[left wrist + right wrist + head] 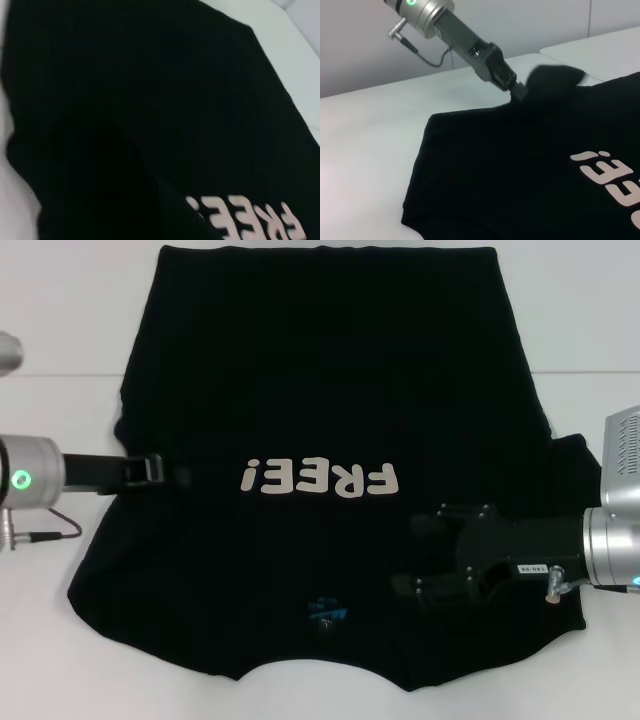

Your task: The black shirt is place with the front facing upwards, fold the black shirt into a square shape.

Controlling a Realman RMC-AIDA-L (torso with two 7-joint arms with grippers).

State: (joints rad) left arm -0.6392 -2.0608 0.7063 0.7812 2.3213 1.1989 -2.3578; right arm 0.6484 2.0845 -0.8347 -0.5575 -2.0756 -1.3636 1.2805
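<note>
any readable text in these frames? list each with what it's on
"FREE!" in cream letters on the front of the black shirt, upside down in the head view.
Small blue neck label on the shirt: print too small to read.
White sticker on the right gripper body: digits too small to read reliably.
No text visible on the left gripper or the table.
</note>
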